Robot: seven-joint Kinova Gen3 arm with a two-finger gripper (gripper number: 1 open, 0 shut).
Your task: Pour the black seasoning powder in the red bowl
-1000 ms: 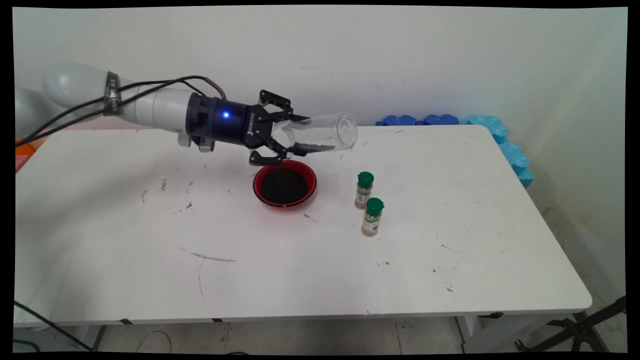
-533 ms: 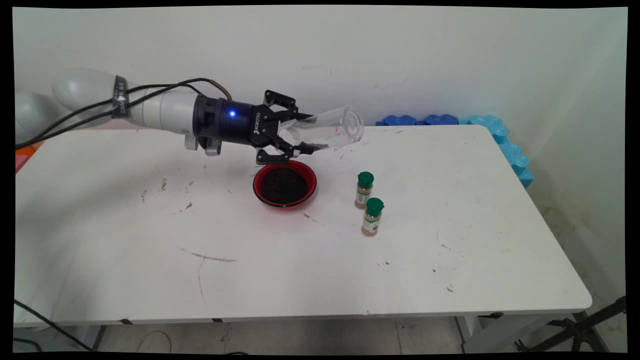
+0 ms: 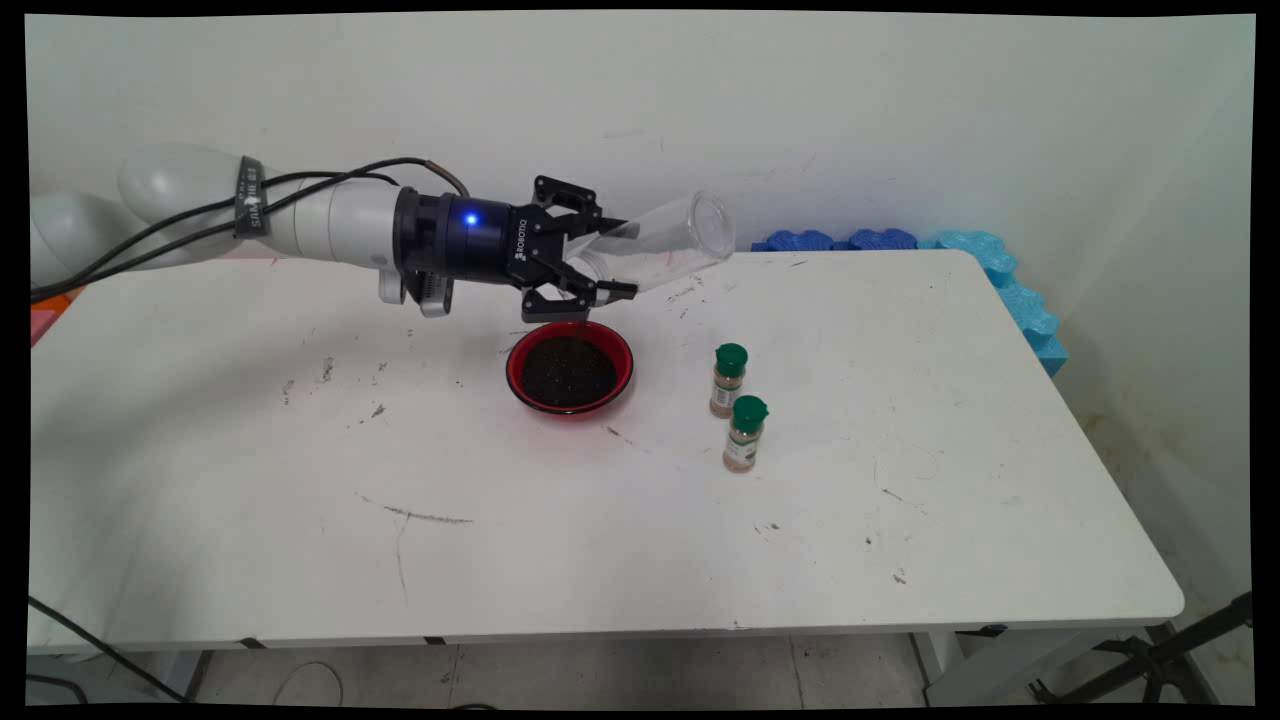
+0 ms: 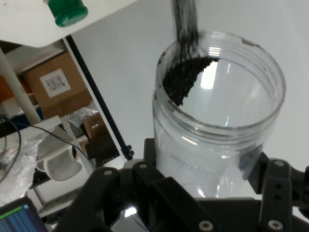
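A clear plastic jar (image 3: 665, 245), tilted mouth-down to the left with dark grains inside, is pinched by the claw (image 3: 600, 262) above the far rim of a red bowl (image 3: 569, 370) of dark grains on the table (image 3: 900, 420), with 2 green-capped spice bottles (image 3: 737, 407) standing near, to the bowl's right.

place: robotics lab | evidence: scuffed white surface (image 3: 600, 540) against bare wall (image 3: 800, 110); blue foam pads (image 3: 900, 240) upper right; cardboard boxes (image 4: 58, 84) seen in hand view

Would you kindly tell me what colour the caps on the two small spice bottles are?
Green, on both spice bottles; the main view shows them best.
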